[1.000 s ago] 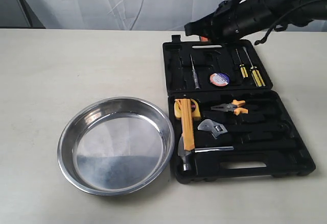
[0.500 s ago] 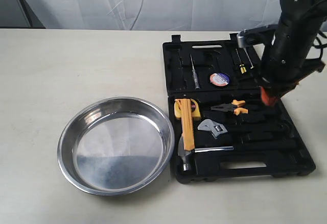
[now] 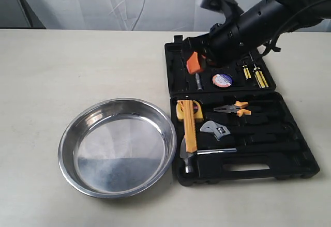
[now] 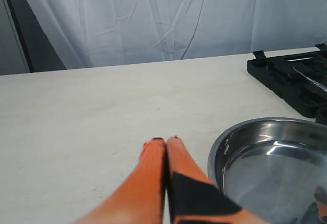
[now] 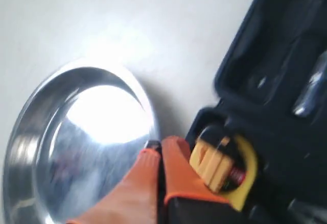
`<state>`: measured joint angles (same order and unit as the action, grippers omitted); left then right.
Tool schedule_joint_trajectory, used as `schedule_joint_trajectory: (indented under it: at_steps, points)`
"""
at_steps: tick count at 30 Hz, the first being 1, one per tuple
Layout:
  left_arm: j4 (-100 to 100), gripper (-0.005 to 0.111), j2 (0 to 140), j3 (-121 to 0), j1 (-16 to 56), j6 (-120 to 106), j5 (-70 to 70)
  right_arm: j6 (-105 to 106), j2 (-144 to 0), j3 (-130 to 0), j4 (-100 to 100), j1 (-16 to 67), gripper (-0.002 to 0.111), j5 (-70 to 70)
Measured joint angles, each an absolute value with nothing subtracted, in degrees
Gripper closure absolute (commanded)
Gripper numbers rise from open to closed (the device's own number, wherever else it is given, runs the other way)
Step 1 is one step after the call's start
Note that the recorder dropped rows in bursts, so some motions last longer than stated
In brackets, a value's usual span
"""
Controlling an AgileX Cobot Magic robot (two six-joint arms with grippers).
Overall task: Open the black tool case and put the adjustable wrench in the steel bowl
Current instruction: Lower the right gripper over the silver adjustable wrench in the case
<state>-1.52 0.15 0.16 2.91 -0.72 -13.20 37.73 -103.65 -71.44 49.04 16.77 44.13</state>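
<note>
The black tool case (image 3: 289,157) lies open on the table's right side, its lid flat behind its tray. The adjustable wrench (image 3: 216,130), silver-headed with a black handle, rests in its recess in the tray. To the case's left sits the steel bowl (image 3: 117,145), holding nothing. My right gripper (image 3: 193,62) hovers over the lid's left part, orange fingers pressed together on nothing; its blurred wrist view shows the fingertips (image 5: 156,150) above the gap between bowl (image 5: 76,132) and case (image 5: 276,81). My left gripper (image 4: 165,141) is shut above bare table beside the bowl (image 4: 276,157); the case (image 4: 291,81) lies beyond.
The tray also holds orange-handled pliers (image 3: 234,108), a yellow tape measure (image 3: 190,126) and a steel-headed hammer (image 3: 204,153). In the lid are yellow-handled screwdrivers (image 3: 257,72), a tape roll (image 3: 222,79) and a thin tester (image 3: 196,74). A white curtain (image 3: 129,2) hangs behind the table.
The right arm swung from the case's right side, leftward and back, across the lid to its left part. Case, tools and bowl have not moved.
</note>
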Motion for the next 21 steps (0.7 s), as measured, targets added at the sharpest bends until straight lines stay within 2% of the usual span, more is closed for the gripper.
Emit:
schedule_joint_trajectory:
  at_steps: [5, 9, 13, 18, 21]
  points:
    - [-1.5, 0.107, 0.1, 0.2, 2.9, -0.7, -13.2, 31.2, -103.6, -71.4, 44.2, 16.8, 0.109, 31.6]
    - [-1.5, 0.107, 0.1, 0.2, 2.9, -0.7, -13.2, 14.4, -103.6, -71.4, 25.7, 16.8, 0.109, 30.0]
    - [-1.5, 0.107, 0.1, 0.2, 2.9, -0.7, -13.2, 0.6, -103.6, -71.4, 7.2, 16.8, 0.109, 39.5]
    - [-1.5, 0.107, 0.1, 0.2, 2.9, -0.7, -13.2, 8.7, -103.6, -71.4, 3.7, 16.8, 0.109, 52.9]
    - [-1.5, 0.107, 0.1, 0.2, 2.9, -0.7, -13.2, 19.7, -103.6, -71.4, 6.6, 16.8, 0.095, 58.4]
